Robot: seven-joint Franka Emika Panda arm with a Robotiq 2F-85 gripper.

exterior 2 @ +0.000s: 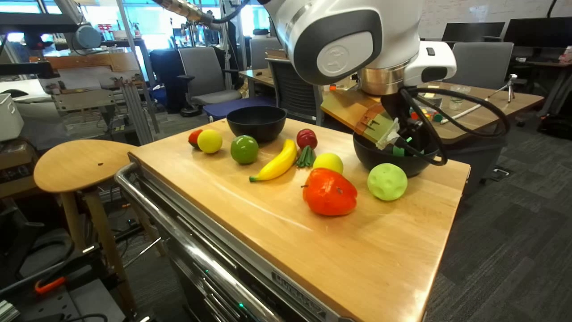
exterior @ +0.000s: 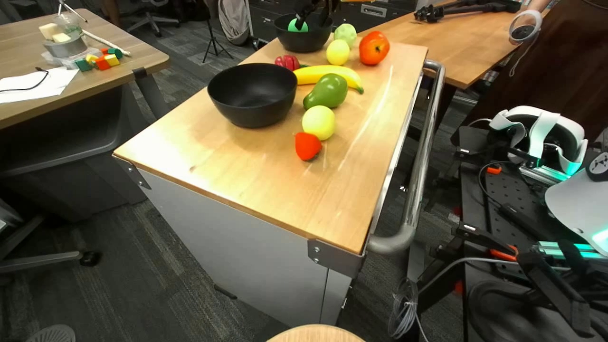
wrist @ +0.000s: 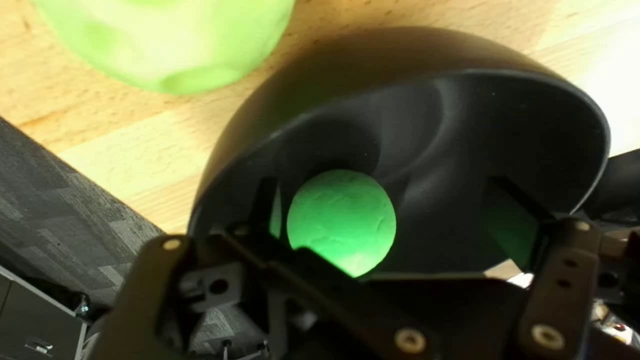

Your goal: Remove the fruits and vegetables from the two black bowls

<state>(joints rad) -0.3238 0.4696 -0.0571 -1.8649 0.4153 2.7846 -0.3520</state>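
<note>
One green ball (wrist: pixel 342 222) lies in the bowl (wrist: pixel 500 125) that the gripper (wrist: pixel 385 200) reaches into; the fingers (wrist: pixel 515 227) stand wide apart, nothing held. By the wrist view the ball sits between them but off-centre: close beside one finger, well short of the other, which stands over toward the bowl's opposite wall. Whether the ball touches the near finger, cannot tell. It is round (no long axis to line up), so I judge the coming move turns on that uneven gap: a small shift to centre the ball, then close. Only the wrist view gives the gap; in both exterior views the bowl's wall hides at least the ball's lower part. In an exterior view the second bowl (exterior: pixel 254 92) shows, well apart from the bowl, no fruit seen inside; not made out from the wrist.
</note>
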